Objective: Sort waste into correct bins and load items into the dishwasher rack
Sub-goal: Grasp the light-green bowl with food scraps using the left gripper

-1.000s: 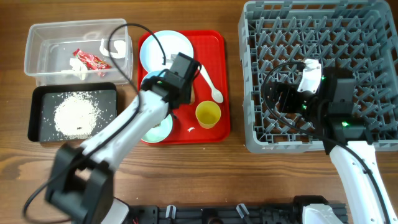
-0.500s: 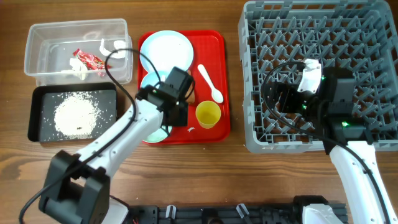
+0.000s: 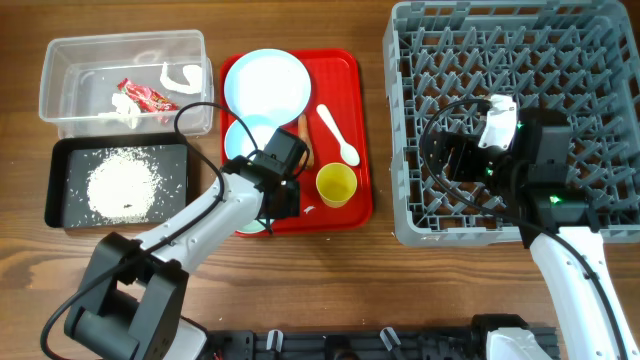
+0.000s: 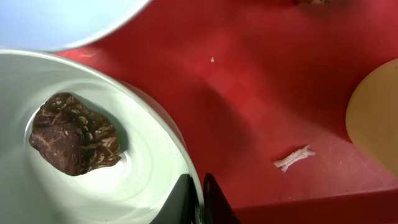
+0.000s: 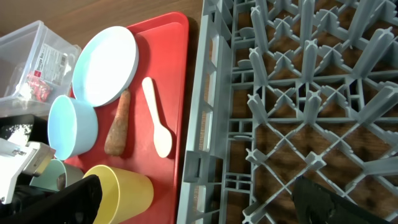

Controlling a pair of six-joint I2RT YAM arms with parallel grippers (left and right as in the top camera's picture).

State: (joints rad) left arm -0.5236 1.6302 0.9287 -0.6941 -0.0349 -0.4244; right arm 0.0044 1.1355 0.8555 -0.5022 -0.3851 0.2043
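— Where are your left fingers (image 4: 217, 205)?
— I have them pinched shut on the smooth rim of the mint-green bowl (image 4: 143, 180). One wrinkled dark brown lump (image 4: 74, 142) sits inside it.
— And around it?
— The glossy red serving tray (image 4: 249, 93) under it, with one white paper scrap (image 4: 293, 158) and one yellow cup (image 4: 376, 118) nearby. My right fingers (image 5: 68, 199) stand wide apart, empty, above the grey pegged dishwasher rack (image 5: 280, 93).

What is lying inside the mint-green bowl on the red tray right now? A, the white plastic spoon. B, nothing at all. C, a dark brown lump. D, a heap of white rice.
C: the left wrist view shows a dark brown lump resting on the inside of the mint-green bowl.
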